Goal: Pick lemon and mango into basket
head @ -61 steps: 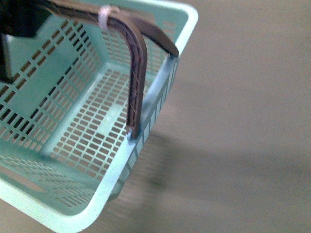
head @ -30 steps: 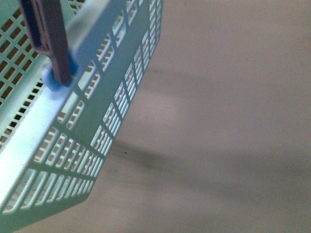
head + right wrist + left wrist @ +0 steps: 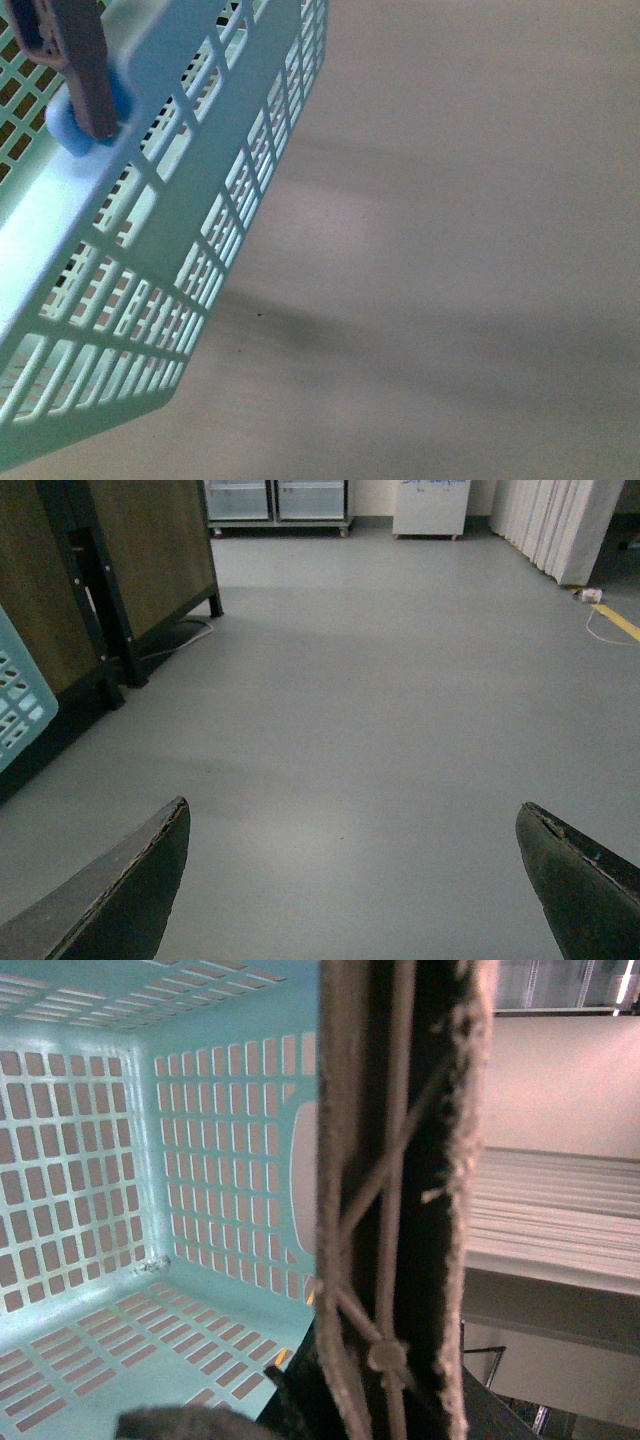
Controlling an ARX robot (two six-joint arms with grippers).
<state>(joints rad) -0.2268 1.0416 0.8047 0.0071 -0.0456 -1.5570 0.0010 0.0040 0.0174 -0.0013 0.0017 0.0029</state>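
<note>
1. The basket (image 3: 150,250) hangs tilted above the floor (image 3: 480,250) on the robot's left. Its slotted side wall faces the front camera, and the grey-brown handle (image 3: 75,60) is pinned at the rim
2. In the left wrist view the handle (image 3: 400,1160) runs right across the lens with the basket's inside (image 3: 120,1160) behind it. This suggests the basket hangs from the left arm. The left gripper cannot be made out for certain, so whether its jaws are closed on the handle cannot be told
3. The right gripper (image 3: 352,808) is spread wide with nothing between its fingers (image 3: 130,890). It points over bare floor, and a corner of the basket (image 3: 20,700) shows at the edge of its view
4. Neither the lemon nor the mango appears in any view, and the part of the basket floor that shows holds no fruit
5. The next pick turns on where the fruit lies from the jaws and how its long axis runs, and neither can be read here. By this judgement the free right arm would do the picking, and the basket lies to its left for the drop
</note>
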